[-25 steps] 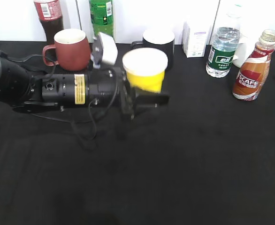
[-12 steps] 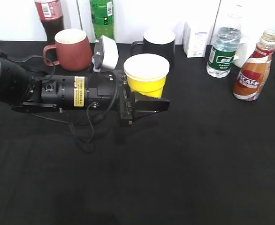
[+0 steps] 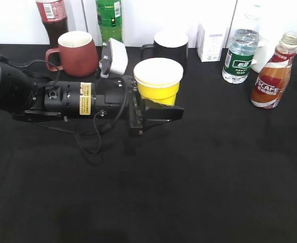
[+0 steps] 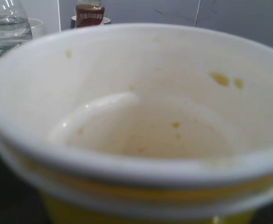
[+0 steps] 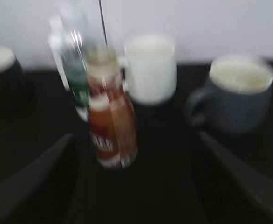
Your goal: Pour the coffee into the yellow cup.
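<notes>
The yellow cup (image 3: 157, 80), white inside and empty apart from a few brown specks, is held upright above the table. My left gripper (image 3: 158, 110) is level above the table and is shut on its lower body. The cup fills the left wrist view (image 4: 141, 116). The coffee bottle (image 3: 273, 73), with its orange Nescafe label and gold cap on, stands at the far right. In the blurred right wrist view the bottle (image 5: 112, 126) stands ahead of my right gripper (image 5: 136, 186), which is open and empty with its fingers wide apart. The right arm is outside the exterior view.
Behind the cup stand a maroon mug (image 3: 78, 53), a black mug (image 3: 171, 46), a cola bottle (image 3: 52, 15) and a green bottle (image 3: 109, 17). A water bottle (image 3: 238, 55) and a white carton (image 3: 212, 43) stand by the coffee. A white mug (image 5: 150, 67) and a grey mug (image 5: 236, 95) stand beyond it.
The yellow cup was tilted and blurred earlier. It now sits upright and still in my left gripper, slightly lower.
</notes>
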